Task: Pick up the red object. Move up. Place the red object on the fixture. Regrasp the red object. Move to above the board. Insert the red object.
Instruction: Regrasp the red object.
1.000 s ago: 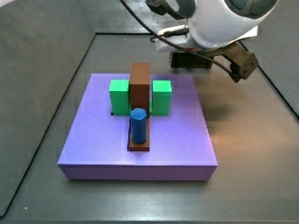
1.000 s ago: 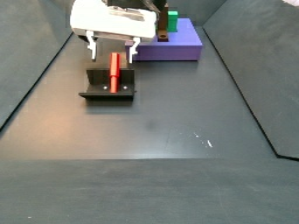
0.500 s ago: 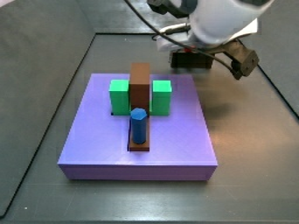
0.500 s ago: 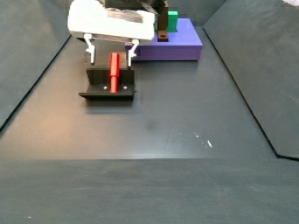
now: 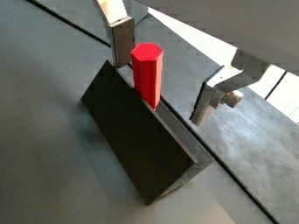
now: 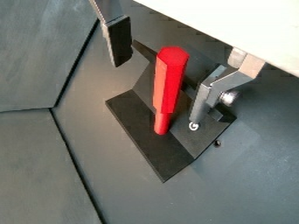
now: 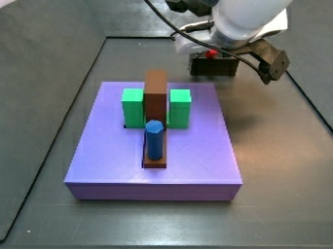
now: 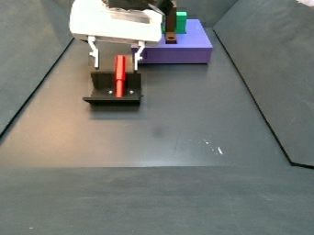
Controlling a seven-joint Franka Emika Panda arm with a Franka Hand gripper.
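Observation:
The red object (image 8: 120,75) is a short hexagonal stick that stands upright on the fixture (image 8: 113,95), left of the board (image 8: 186,48). It shows in both wrist views (image 5: 146,73) (image 6: 169,87), with its lower end on the fixture (image 5: 138,144) (image 6: 158,149). My gripper (image 8: 119,52) is open just above it. Its fingers (image 5: 121,39) (image 6: 214,94) stand on either side of the stick's upper end without touching it. In a side view the gripper (image 7: 237,58) hides the stick, behind the board (image 7: 156,156).
The board carries two green blocks (image 7: 132,107), a long brown bar (image 7: 156,97) and a blue peg (image 7: 154,138). Dark walls enclose the grey floor (image 8: 160,156).
My gripper has shifted a little sideways, still open. The red object stays on the fixture.

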